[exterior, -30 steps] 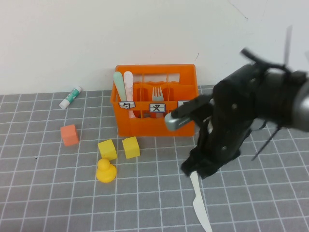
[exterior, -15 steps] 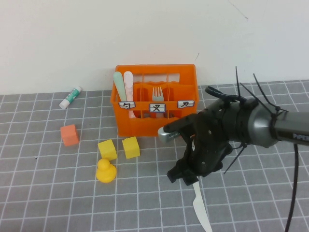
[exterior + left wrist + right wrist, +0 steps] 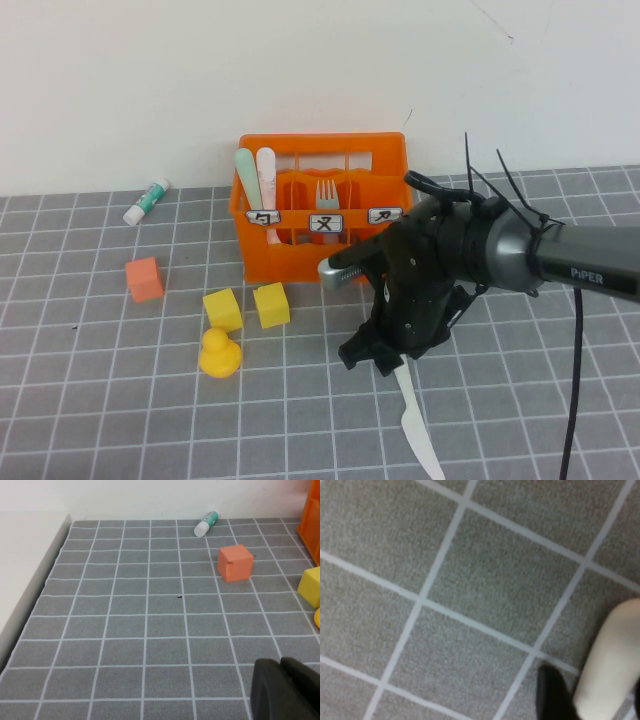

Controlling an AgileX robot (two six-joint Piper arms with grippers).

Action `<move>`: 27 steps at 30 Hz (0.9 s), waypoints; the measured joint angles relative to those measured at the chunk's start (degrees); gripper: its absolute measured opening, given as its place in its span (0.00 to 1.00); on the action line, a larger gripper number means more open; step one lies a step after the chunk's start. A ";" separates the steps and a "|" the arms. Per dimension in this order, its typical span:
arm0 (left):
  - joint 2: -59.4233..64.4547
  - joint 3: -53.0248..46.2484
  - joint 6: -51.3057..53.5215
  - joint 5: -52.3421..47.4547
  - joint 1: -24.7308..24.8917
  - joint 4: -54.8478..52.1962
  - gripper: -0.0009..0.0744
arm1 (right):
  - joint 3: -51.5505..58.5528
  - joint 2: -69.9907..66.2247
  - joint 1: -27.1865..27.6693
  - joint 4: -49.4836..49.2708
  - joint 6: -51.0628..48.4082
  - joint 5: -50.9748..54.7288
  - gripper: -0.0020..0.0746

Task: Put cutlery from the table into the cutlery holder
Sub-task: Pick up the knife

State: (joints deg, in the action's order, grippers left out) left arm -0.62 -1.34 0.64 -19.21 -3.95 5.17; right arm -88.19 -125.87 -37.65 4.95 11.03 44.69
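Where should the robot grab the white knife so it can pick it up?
Probably by the handle end, from above. The knife lies flat on the table, handle under the right gripper, blade pointing toward the near table edge. The left gripper sits far off, past the small orange cube.

High view angled down from the robot's side onto the table (image 3: 120, 400), left wrist view low across tiles toward orange cube (image 3: 235, 562), also centre-left in high view (image 3: 144, 279), right wrist view close above tiles, left gripper (image 3: 285, 690) at lower right, right gripper (image 3: 385, 355) at lower right too
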 joint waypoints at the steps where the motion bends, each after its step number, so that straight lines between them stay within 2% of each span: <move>1: 0.00 0.00 0.00 0.00 0.00 0.00 0.01 | -0.25 -0.10 0.00 -0.14 0.00 0.42 0.44; 5: 0.00 0.00 0.00 0.00 0.00 0.00 0.01 | -0.51 -0.10 0.00 -0.29 -0.40 1.72 0.27; 13: 0.00 0.00 0.00 0.00 0.00 0.00 0.01 | -0.51 0.51 0.00 -2.91 -6.52 4.84 0.27; 19: 0.00 0.00 0.00 0.00 0.00 0.00 0.01 | -0.27 5.90 -2.89 -4.03 -13.70 10.13 0.27; 27: 0.00 0.00 0.00 0.00 0.00 0.00 0.01 | -0.17 14.19 -6.48 -4.03 -15.08 5.15 0.27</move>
State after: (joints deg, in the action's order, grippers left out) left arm -0.62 -1.34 0.64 -19.21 -3.95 5.17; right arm -88.36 -111.69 -44.12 0.92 -4.05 49.84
